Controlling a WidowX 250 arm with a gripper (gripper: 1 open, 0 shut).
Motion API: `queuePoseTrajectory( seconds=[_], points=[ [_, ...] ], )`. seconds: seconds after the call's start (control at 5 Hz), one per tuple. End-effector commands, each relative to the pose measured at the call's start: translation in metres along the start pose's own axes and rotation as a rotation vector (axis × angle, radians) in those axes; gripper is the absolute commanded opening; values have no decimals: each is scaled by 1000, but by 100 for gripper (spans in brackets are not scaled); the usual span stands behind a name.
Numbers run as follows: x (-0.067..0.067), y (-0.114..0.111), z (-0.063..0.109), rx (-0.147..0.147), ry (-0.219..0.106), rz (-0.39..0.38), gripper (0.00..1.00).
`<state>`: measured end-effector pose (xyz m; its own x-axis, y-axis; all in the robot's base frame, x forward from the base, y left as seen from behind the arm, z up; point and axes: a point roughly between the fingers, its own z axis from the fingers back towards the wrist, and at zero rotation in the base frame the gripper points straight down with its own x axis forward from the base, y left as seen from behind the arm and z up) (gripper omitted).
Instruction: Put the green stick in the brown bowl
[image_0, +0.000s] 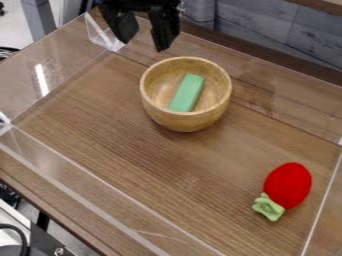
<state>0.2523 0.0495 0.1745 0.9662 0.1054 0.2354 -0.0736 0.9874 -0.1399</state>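
The stick (187, 93) lies in the bowl (186, 120) — task looks done; the gripper (142, 38), jaws apart, empty, need only clear off.

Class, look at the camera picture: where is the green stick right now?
The green stick lies inside the brown bowl, in the upper middle of the view on the wooden table, far from the red toy at lower right.

We see our black gripper (143, 36) hanging at the top edge of the view, pointing steeply downward, its two dark fingers (163, 36) spread wide apart with nothing between them, and the arm above cut off by the frame.
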Motion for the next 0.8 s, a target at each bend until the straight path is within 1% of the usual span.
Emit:
queuePoseTrajectory(
  seconds=[0.0,0.4,0.6],
  points=[
    [2,-2,14,11,-37,30,100],
    [-1,-4,18,12,-25,68,100],
    [5,-8,24,35,-36,119,100]
  ],
)
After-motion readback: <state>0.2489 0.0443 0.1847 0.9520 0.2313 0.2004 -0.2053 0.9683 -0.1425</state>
